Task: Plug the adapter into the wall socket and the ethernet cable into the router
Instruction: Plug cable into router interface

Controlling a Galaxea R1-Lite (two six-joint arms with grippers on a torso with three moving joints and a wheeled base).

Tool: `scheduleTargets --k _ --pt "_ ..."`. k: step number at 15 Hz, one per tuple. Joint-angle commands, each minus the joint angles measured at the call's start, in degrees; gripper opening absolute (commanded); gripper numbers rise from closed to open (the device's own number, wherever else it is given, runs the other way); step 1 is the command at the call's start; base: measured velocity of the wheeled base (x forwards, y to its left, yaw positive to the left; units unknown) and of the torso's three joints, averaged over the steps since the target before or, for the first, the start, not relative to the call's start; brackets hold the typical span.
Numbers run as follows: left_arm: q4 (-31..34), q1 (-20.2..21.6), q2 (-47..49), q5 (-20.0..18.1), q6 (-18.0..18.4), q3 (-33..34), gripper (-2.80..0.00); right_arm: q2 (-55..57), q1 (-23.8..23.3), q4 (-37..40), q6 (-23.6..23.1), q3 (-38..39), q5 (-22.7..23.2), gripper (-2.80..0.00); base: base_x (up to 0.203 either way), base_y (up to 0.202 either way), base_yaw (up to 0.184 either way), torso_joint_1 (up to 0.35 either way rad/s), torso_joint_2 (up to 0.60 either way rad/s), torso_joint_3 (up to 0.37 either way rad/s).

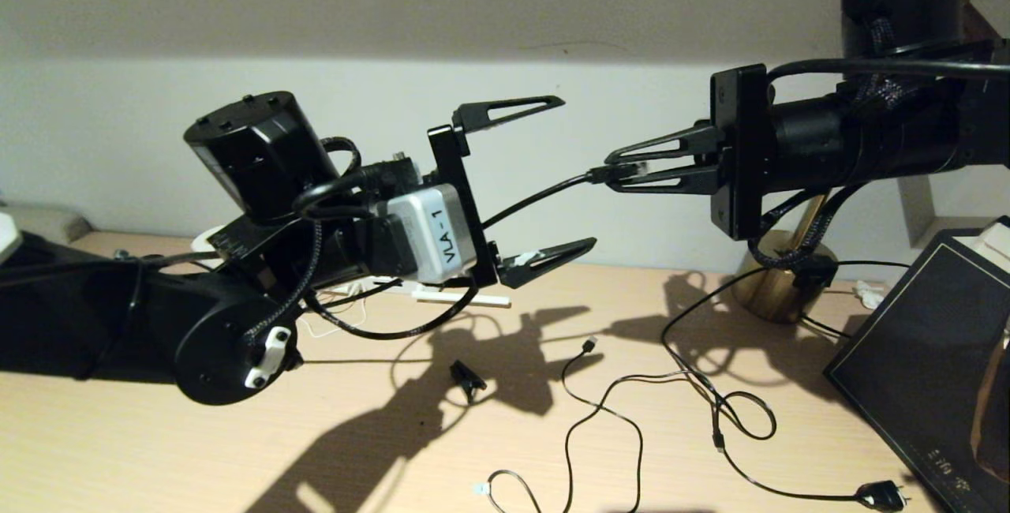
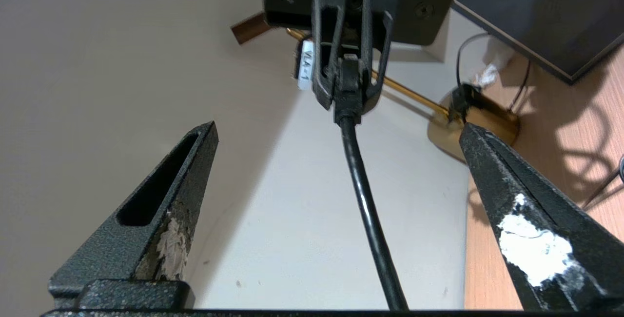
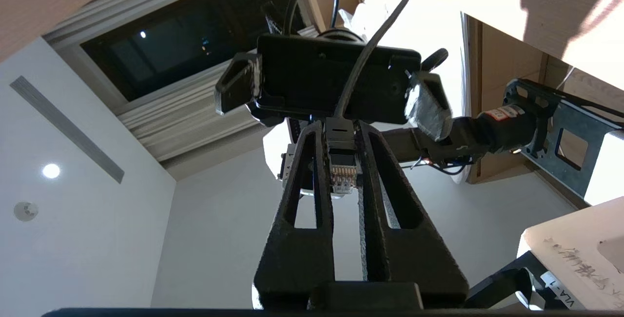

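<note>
A pale wooden surface (image 1: 158,450) runs up to a plain off-white wall (image 1: 118,126), whose upper part lies in a darker band of shade. Strong light throws hard shadows across the wood. A round brass lamp base (image 1: 777,288) stands near the wall. In the right wrist view a dark window (image 3: 161,49) shows above pleated curtains (image 3: 195,117), and a round ceiling light (image 3: 50,170) glows beside a long vent slot (image 3: 66,129).

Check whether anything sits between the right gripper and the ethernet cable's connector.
Nothing does: the right gripper is shut on the ethernet cable at its clear connector. The left gripper, open, faces it.
</note>
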Motion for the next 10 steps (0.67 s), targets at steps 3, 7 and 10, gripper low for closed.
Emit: scheduleTargets --k 3,7,10 --pt "0.20 -0.08 0.31 0.77 0.62 -0.90 0.00 0.15 0.68 -0.05 0.39 0.06 0.36 -2.80 0.000 0.000 0.000 0.000 0.00 0.000" --pt "0.20 -0.17 0.75 0.86 0.62 -0.98 0.00 0.38 0.77 -0.05 0.39 0.06 0.36 -2.80 0.000 0.000 0.000 0.000 0.00 0.000" --pt "0.20 -0.17 0.75 0.95 0.62 -0.98 0.00 1.03 0.77 -0.05 0.47 0.15 0.27 -2.80 0.000 0.000 0.000 0.000 0.00 0.000"
